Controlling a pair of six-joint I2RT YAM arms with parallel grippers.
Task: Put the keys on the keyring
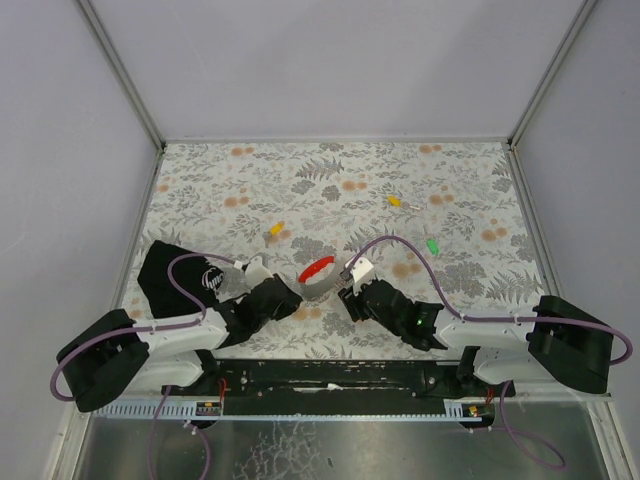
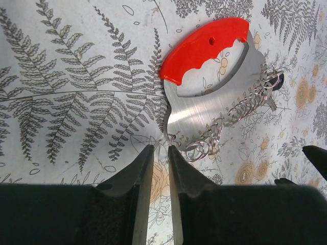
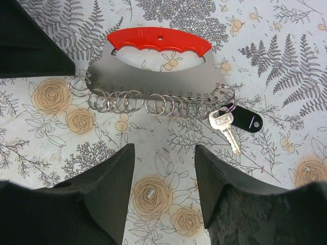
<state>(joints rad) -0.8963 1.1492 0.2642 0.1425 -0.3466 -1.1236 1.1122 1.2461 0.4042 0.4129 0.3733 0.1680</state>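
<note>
Two grippers flank the keyring (image 3: pixel 153 76), which lies flat between them. The left gripper (image 2: pixel 161 149), jaws narrowly parted and empty, points at the keyring's grey corner just ahead. The right gripper (image 3: pixel 164 149) stands half open, holding nothing, with the keyring just beyond its fingertips.

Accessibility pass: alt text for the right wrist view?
A steel keyring with a red handle and a row of small rings lies on floral cloth, one key on its right end. The open right gripper sits short of it.
</note>
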